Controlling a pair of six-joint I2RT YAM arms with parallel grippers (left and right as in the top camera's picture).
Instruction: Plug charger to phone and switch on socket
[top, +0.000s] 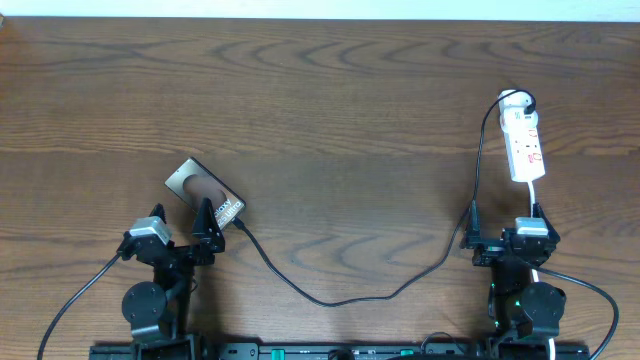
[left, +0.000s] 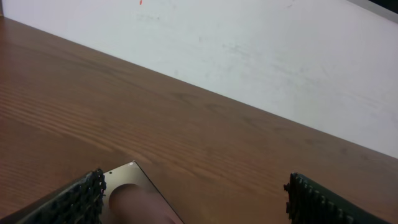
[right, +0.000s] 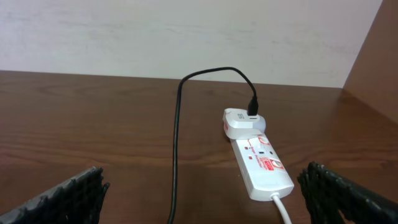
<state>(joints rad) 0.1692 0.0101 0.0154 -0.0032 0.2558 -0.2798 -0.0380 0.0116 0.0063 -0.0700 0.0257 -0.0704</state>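
the phone (top: 205, 193) lies tilted on the wooden table (top: 330, 120), just in front of the left gripper (left: 194, 183), whose fingers are spread and hold nothing. the charger (top: 330, 298) runs from the phone's near corner in a long curve to a white adapter (right: 241, 121) at the far end of the socket (top: 525, 145). the right gripper (right: 200, 182) is spread wide too, empty, near the socket.

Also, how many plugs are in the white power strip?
1. A white adapter sits at the far end of the power strip, with the black charger cable entering its top. The rest of the strip looks free; nothing seems hidden.
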